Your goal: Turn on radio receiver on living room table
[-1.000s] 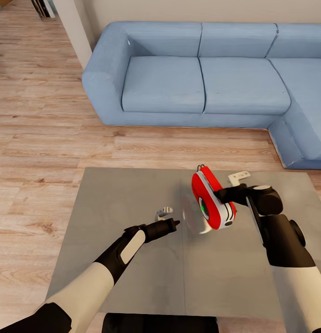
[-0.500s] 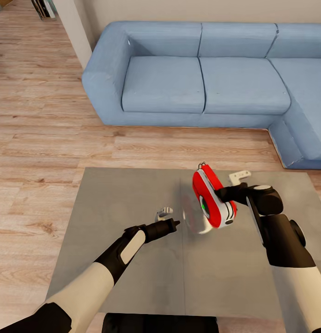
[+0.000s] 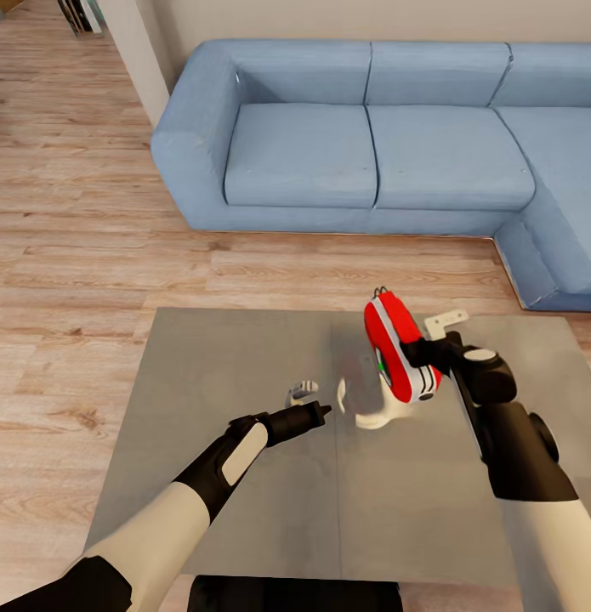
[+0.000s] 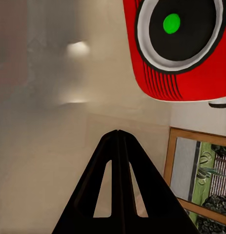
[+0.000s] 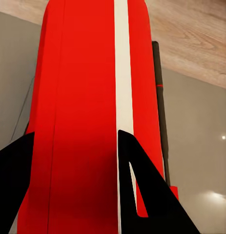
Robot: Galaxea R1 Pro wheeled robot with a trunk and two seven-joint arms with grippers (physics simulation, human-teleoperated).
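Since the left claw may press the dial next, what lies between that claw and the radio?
Only bare table and open air: in the head view the shut left claw points toward the radio, held up by the right claw.

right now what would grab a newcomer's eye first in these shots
The bright red radio receiver, held on edge above the grey table by the right end effector, stands out first. Its dark dial with a green dot faces the shut left end effector. Behind the table a light blue sofa spans the wood floor.
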